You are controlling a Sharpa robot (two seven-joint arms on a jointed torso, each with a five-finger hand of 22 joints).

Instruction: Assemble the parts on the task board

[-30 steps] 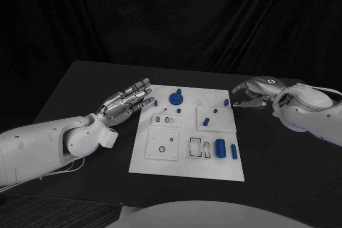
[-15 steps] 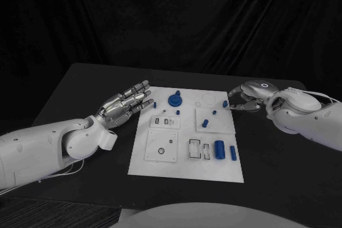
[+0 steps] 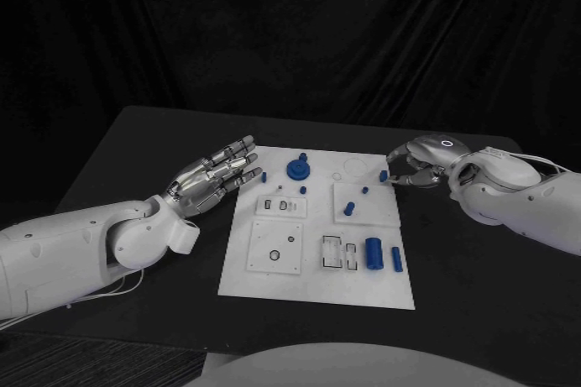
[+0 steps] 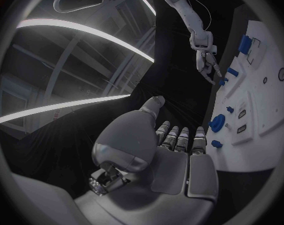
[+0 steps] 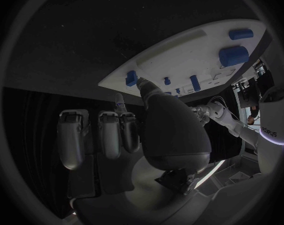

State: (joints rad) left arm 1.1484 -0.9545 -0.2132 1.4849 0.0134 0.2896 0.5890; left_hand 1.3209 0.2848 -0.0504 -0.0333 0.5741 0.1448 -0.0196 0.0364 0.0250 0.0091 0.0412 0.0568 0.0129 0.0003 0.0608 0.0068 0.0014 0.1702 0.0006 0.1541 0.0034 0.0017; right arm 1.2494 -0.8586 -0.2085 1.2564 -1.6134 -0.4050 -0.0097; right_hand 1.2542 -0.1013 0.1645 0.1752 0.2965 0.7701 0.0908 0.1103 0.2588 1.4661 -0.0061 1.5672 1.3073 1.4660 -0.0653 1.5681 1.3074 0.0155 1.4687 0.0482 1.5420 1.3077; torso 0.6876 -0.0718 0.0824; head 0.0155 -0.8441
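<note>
- We are resting our left hand (image 3: 216, 175) above the black table (image 3: 145, 143), just beside the left edge of the white rectangular task board (image 3: 317, 282); its fingers (image 3: 238, 158) are lying straight and slightly apart, holding nothing.
- We are keeping our right hand (image 3: 420, 162) at the board's far right corner, fingers curled down toward a small blue peg (image 3: 384, 175) standing near that edge.
- In the right wrist view, our thumb tip (image 5: 144, 86) is reaching up to that small blue peg (image 5: 131, 78) at the board's corner; whether the fingers are actually pinching it, we cannot tell.
- A blue round knob-shaped part (image 3: 298, 166) is standing near the board's far edge, near our left fingertips but apart from them.
- A short blue pin (image 3: 348, 207) is sitting in the board's middle right.
- A large blue cylinder (image 3: 374, 252) and a thinner blue rod (image 3: 396, 258) are lying side by side nearer the front right, well apart from both hands.
</note>
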